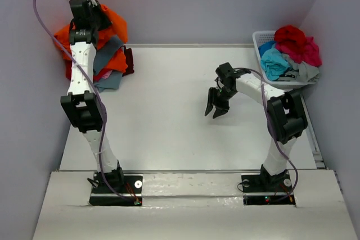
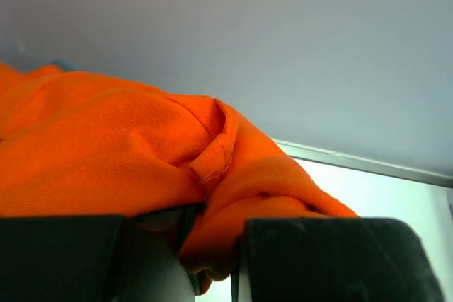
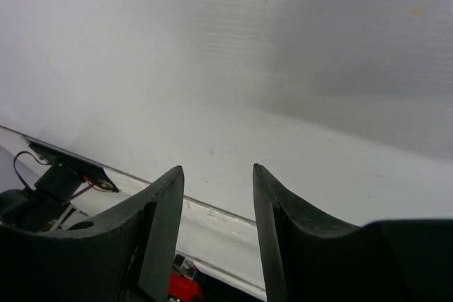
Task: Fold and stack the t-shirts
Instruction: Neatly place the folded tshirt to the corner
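A heap of t-shirts lies at the table's far left corner. On top is a bright orange t-shirt (image 1: 115,26), with a slate-grey one (image 1: 109,54) and a dark red one (image 1: 129,63) below it. My left gripper (image 1: 93,21) hangs over this heap. In the left wrist view it (image 2: 216,245) is shut on a fold of the orange t-shirt (image 2: 106,167), which bulges up between the fingers. My right gripper (image 1: 216,109) hovers above the bare table right of centre. Its jaws (image 3: 218,175) stand open with nothing between them.
A white slatted basket (image 1: 257,40) stands at the far right corner, piled with red (image 1: 289,35), crimson (image 1: 308,53), turquoise (image 1: 274,60) and grey (image 1: 307,72) shirts. Grey walls close in the left, back and right sides. Both arm bases sit at the near edge.
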Controlling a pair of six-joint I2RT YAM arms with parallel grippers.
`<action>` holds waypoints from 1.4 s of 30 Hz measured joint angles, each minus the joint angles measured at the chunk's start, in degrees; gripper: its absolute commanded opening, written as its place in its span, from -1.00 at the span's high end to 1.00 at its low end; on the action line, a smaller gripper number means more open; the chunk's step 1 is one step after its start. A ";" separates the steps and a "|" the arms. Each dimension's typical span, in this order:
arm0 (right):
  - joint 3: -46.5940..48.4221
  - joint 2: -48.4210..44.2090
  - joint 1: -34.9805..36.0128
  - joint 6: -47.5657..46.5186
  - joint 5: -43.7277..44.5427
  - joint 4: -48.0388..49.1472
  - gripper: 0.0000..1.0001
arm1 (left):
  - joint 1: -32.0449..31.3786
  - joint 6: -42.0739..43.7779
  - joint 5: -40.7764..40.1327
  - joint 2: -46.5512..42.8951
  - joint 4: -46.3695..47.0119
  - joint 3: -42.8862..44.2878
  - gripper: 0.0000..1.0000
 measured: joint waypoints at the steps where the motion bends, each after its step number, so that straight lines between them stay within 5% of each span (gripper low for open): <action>1: 0.72 -0.37 0.00 -0.04 0.04 0.26 0.01 | -0.94 0.31 0.13 0.17 -0.37 1.51 0.89; 11: 0.46 -1.29 0.00 -0.26 -0.44 4.39 0.01 | -28.30 3.89 -5.88 2.14 -12.09 0.83 0.89; 16: -0.92 -1.29 0.00 -0.55 -1.07 6.32 0.01 | -33.79 6.29 -5.97 4.76 -17.33 2.84 0.89; 23: -1.53 -1.29 0.00 -1.38 -1.40 6.38 0.01 | -22.01 7.32 -5.35 5.66 -18.47 10.23 0.89; 28: -1.27 -1.29 0.00 -1.53 -1.55 5.79 0.01 | -4.35 5.88 -3.87 7.98 -16.98 16.63 0.89; 34: -0.02 -1.27 0.00 -1.53 -1.66 5.49 0.01 | 11.65 2.10 -3.43 6.93 -14.36 12.26 0.89; 42: -0.04 -0.46 0.48 -1.53 -2.01 5.16 0.01 | 10.23 -0.44 -4.13 6.71 -11.39 1.36 0.89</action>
